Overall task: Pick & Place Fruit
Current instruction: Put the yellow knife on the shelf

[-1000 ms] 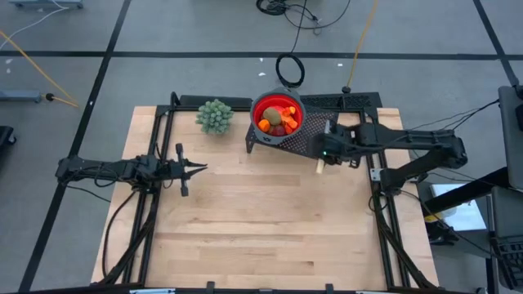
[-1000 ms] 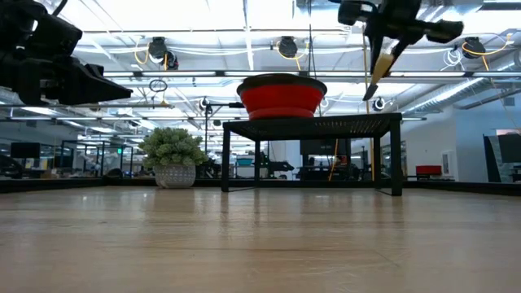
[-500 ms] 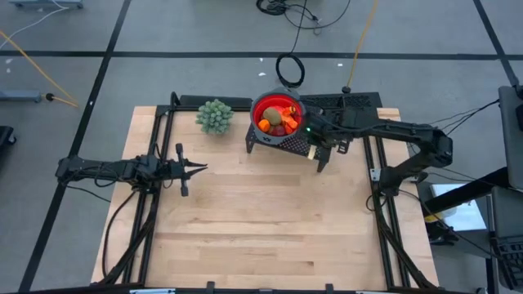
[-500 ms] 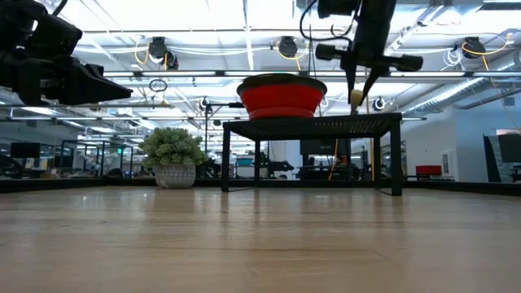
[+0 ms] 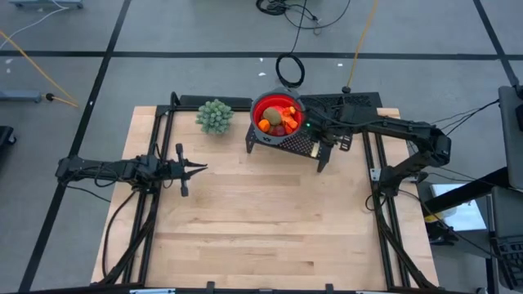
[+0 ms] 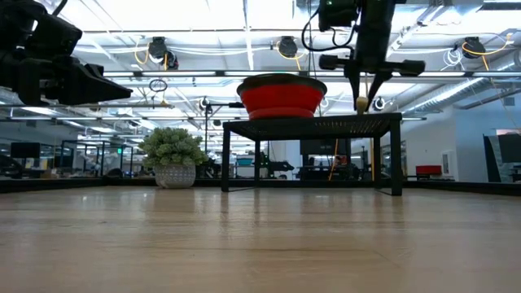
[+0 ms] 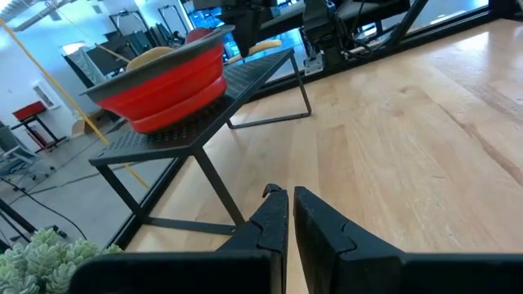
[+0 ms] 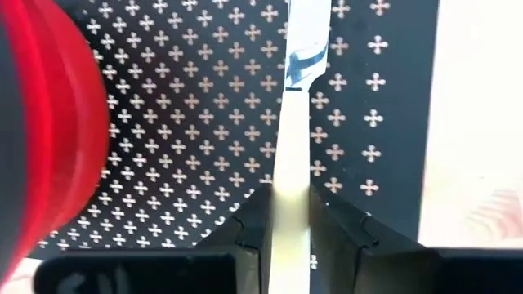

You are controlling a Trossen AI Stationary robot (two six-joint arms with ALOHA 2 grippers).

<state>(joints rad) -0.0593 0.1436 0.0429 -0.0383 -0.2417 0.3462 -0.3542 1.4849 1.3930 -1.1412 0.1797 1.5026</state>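
The fruit [image 5: 276,119] lies in the round red bowl [image 5: 257,106]: a brown oval, orange pieces and a dark red one. The bowl stands on a black perforated stand [image 5: 343,104] at the table's far side. My right gripper [image 5: 325,145] is just right of the bowl above the stand [image 8: 188,122], pointing steeply down, shut on a slim knife [image 8: 304,57] with a pale handle. My left gripper [image 5: 200,168] waits shut and level above the table's left part, touching nothing. My right gripper pinches the knife's pale handle [image 8: 292,175] between its two fingers [image 8: 253,224], coming from above. The knife lies nearly level across the fingers, blade [image 8: 306,49] toward the table's far side. Whether the blade's tip meets the stand top, I cannot tell.
A small green plant in a pot [image 5: 215,116] stands left of the stand at the far edge. Bare wood fills the table's middle and near part. The stand's thin legs [image 6: 256,159] reach down to the table.
My right gripper has swung with the knife toward the table's far side, closer to the red bowl, and sunk a little. The knife, which hung slanted below the fingers, now lies nearly level over the stand.
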